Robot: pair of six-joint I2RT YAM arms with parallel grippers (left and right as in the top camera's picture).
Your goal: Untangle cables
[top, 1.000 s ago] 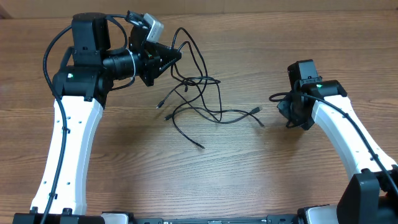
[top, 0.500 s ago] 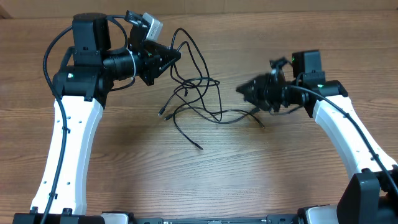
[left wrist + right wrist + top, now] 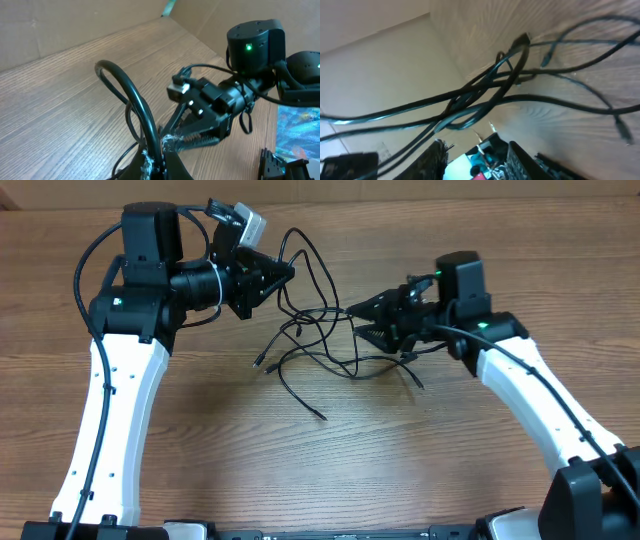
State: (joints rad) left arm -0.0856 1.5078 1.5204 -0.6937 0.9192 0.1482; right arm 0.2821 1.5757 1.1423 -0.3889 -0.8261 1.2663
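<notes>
A wood-grain desk (image 3: 200, 440) is shown from above. At upper left of the frame, the left end effector (image 3: 286, 276) is clamped shut on the cables (image 3: 320, 340), apparently so one strand is raised off the knot. Right of centre, the right end effector (image 3: 352, 321) is held with jaws parted at the tangle's edge, nothing gripped, likely so a second strand can be taken. Loose black loops are spread at centre. No writing can be read.
</notes>
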